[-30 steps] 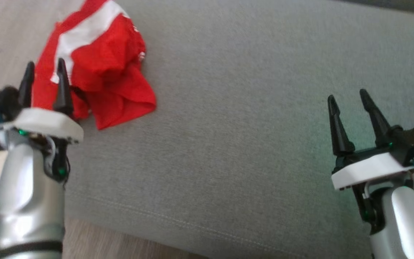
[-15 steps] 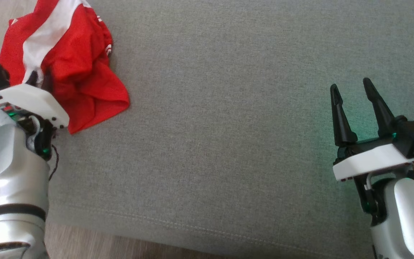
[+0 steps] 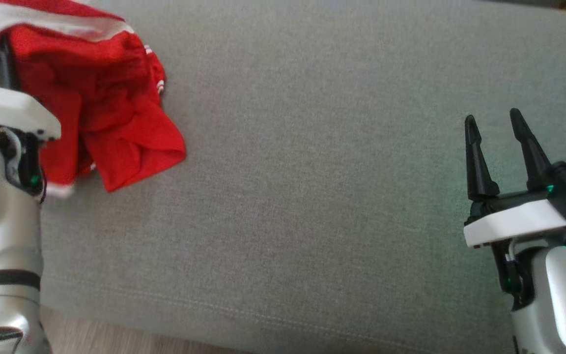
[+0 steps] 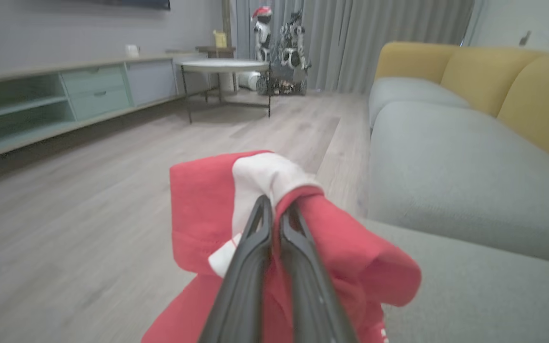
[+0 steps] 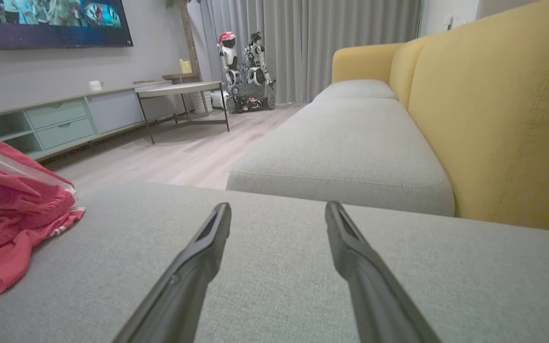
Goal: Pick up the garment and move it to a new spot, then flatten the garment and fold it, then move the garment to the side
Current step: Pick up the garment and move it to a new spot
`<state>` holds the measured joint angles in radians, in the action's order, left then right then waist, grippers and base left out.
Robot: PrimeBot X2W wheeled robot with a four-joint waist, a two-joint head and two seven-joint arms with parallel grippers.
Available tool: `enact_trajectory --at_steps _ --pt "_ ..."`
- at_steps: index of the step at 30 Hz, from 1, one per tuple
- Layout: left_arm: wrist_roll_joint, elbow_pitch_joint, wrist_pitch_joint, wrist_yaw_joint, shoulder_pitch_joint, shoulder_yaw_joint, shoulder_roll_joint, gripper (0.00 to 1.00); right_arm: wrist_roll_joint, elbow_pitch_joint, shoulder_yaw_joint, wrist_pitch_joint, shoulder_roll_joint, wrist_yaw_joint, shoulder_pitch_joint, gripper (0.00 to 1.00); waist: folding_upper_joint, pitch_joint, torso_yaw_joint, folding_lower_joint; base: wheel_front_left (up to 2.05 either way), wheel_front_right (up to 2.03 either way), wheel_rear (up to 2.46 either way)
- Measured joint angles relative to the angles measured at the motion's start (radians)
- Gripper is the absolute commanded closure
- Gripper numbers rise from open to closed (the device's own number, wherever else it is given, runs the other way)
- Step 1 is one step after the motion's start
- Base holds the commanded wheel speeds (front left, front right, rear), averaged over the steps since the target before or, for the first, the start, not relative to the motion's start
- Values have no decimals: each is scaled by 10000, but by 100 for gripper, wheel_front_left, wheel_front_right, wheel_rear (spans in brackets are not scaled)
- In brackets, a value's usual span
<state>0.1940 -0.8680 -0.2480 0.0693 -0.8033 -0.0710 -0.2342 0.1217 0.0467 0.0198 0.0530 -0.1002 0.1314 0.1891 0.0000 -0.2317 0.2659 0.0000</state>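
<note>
1. Grey sofa upholstery served as the work surface: one wide grey seat cushion point(image 3: 312, 196), bordered by wooden floor point(image 4: 65, 214) on its near and left sides and by another grey seat cushion along its far side, with a yellow backrest at the far right corner.
2. Count of task items: one garment point(image 3: 116, 123), red with white bands. It lay crumpled at the far left corner of the seat cushion, with one fold raised off the cushion surface.
3. Count of tools: two grippers, each with two dark fingers, four fingers in total.
4. State of the left gripper point(image 4: 274, 209): fingers pressed together on a bunched fold of the garment, at the join of a white band and the red cloth, above the left corner of the seat cushion.
5. State of the right gripper point(image 3: 492, 115): fingers spread wide and holding nothing, positioned over the right end of the seat cushion, well apart from the garment.
6. Progress, as judged from this position: the grasp for the pick-up was made, but most of the cloth rested on the seat cushion, so the lift was at most begun.
7. Remaining steps, as judged:
   - carry the garment to a new spot, for which the bare middle of the seat cushion offered room;
   - flatten it;
   - fold it;
   - move it to the side.
</note>
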Motion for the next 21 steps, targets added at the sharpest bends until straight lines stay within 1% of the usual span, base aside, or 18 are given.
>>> enact_trajectory --at_steps 2,3,4,7,9,16,21 --pt "-4 648 -2 -8 169 -2 -31 100 2 2 -65 50 69 0 -72 0 0 238 7 0 0 0 0" --pt "-4 648 -2 -8 169 -2 -31 100 2 2 -65 50 69 0 -72 0 0 238 7 0 0 0 0" --pt "-4 1018 -4 -31 322 0 -38 100 4 2 -96 98 117 0 -168 0 0 364 8 0 0 0 0" --pt "-13 2146 -12 -174 1016 63 -35 100 46 40 -176 134 253 0 -546 0 0 742 -23 0 0 0 0" --pt "-73 2934 86 -180 1619 184 -29 100 48 54 -222 182 278 0 -779 0 0 981 -73 -1 0 0 0" --pt "-150 6677 1195 -441 4181 617 221 100 105 -75 -291 188 431 0 -1253 0 0 1561 -475 -1 0 0 0" --pt "-167 8786 1969 -566 5724 1126 537 100 236 -263 -286 174 529 0 -1496 0 0 1702 -898 -1 0 0 0"
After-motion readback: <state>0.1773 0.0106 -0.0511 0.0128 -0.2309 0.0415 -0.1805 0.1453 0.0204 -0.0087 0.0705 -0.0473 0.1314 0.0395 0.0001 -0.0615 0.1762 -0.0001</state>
